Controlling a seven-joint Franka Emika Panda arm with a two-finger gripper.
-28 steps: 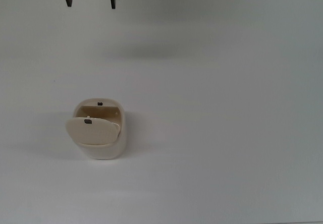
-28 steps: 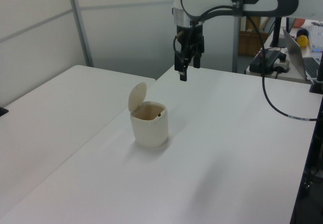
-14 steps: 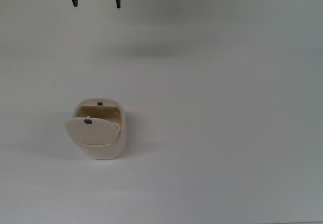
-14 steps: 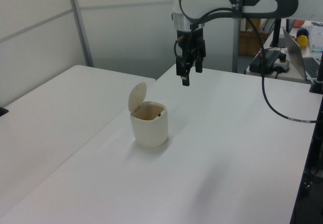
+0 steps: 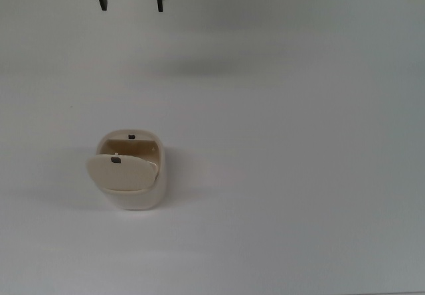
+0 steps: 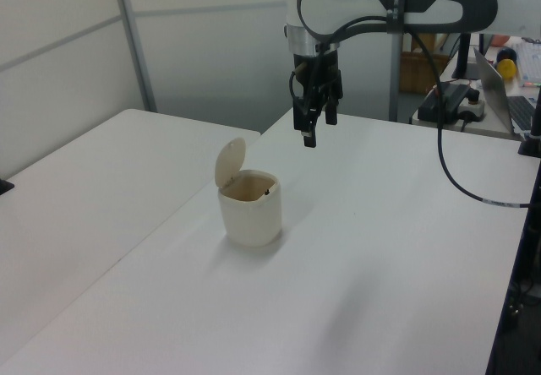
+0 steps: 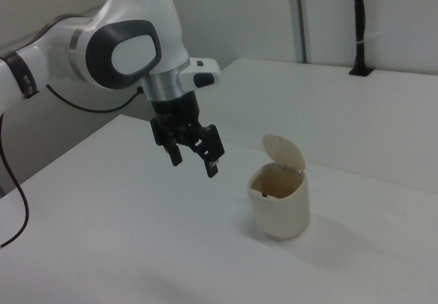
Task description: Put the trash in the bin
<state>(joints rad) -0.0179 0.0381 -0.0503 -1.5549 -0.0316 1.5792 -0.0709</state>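
The bin (image 6: pixel 250 209) stands upright on the white table (image 6: pixel 397 248) with its flap lid (image 6: pixel 229 161) tipped up, so its mouth is open. No paper wad shows in any view. The gripper (image 7: pixel 194 160) hangs in the air well away from the bin, its two fingers (image 7: pixel 213 168) spread apart and holding nothing
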